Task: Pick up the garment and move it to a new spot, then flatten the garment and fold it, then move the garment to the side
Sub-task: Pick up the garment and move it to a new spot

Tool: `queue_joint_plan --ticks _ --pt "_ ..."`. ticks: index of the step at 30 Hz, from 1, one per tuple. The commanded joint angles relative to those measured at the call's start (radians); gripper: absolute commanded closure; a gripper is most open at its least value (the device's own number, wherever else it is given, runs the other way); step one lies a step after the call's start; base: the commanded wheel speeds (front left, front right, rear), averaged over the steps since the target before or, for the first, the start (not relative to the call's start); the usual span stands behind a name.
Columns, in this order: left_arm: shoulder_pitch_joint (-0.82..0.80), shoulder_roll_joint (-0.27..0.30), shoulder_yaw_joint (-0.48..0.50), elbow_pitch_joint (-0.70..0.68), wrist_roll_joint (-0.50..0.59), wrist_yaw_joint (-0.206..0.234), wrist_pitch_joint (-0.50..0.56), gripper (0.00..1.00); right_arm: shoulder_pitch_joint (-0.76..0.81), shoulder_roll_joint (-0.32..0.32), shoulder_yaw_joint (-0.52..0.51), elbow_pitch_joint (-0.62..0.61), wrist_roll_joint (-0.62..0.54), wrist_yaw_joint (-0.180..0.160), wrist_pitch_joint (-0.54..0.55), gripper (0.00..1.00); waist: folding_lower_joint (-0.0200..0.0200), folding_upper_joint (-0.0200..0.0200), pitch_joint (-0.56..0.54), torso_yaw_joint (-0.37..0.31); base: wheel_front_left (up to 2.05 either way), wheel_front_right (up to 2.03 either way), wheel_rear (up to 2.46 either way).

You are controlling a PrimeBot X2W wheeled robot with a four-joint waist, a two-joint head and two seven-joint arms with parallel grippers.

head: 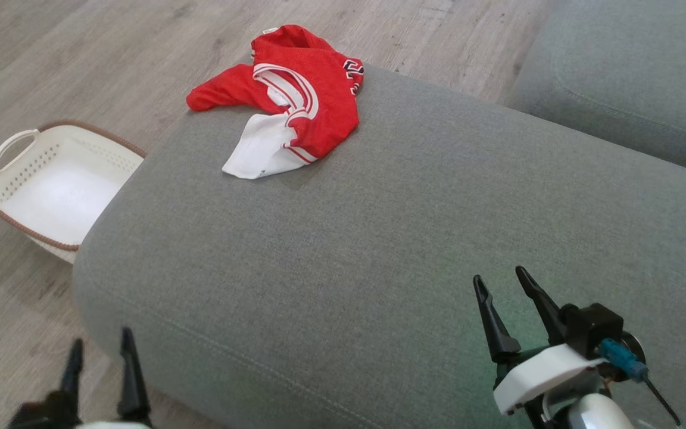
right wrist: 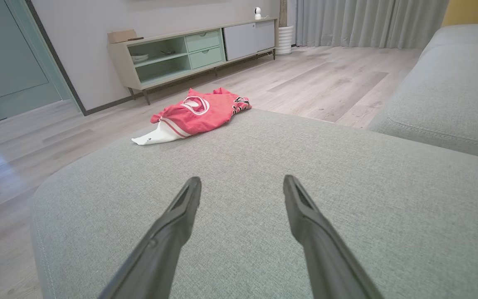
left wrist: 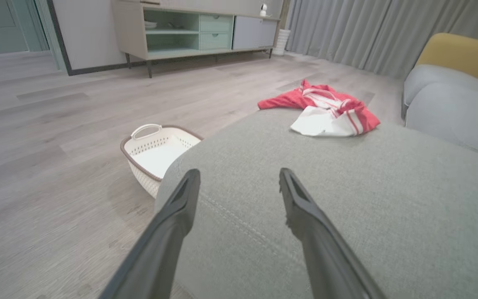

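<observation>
A crumpled red and white garment (head: 289, 101) lies at the far end of the grey sofa cushion (head: 390, 250), partly over its far edge. The same garment (left wrist: 326, 110) (right wrist: 195, 114) lies well ahead of both sets of fingers in the wrist views. My left gripper (head: 100, 341) hangs open at the cushion's near left corner, with nothing between its fingers. My right gripper (head: 501, 280) stands open over the near right part of the cushion, also empty. Both are far from the garment.
A white basket (head: 51, 179) with a brown rim stands on the wood floor left of the cushion. A second grey cushion (head: 629, 77) lies at the far right. A low cabinet (right wrist: 193, 54) and curtains stand along the far wall.
</observation>
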Motion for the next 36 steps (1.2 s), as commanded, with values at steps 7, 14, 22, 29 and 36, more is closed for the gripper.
queue_joint_plan --ticks 7,14,22,29,36 --pt "-0.037 0.083 0.190 -0.129 0.025 -0.035 -0.001 0.00 0.006 -0.006 -0.037 -0.117 -0.043 0.007 0.018 0.00 -0.0001 0.0000 -0.013 -0.004 0.00 0.00 0.00" --pt "-0.255 0.287 0.284 -0.186 0.034 -0.094 0.121 0.00 0.012 -0.006 -0.093 -0.280 -0.118 0.007 0.103 0.00 -0.0001 0.0000 0.066 -0.080 0.00 0.00 0.00" --pt "-0.768 0.294 0.220 0.001 -0.031 -0.243 0.328 0.00 -0.090 -0.006 -0.065 -0.404 -0.208 0.007 0.205 0.00 -0.0001 0.0000 0.213 -0.211 0.00 0.00 0.00" --pt "-1.015 0.185 0.104 0.271 -0.062 -0.329 0.476 0.00 -0.174 -0.006 -0.038 -0.474 -0.253 0.007 0.257 0.00 -0.0001 0.0000 0.325 -0.273 0.00 0.00 0.00" --pt "-1.045 0.103 0.010 0.432 -0.119 -0.412 0.622 0.00 -0.229 -0.006 -0.042 -0.506 -0.279 0.007 0.278 0.00 -0.0001 0.0000 0.417 -0.290 0.00 0.00 0.00"
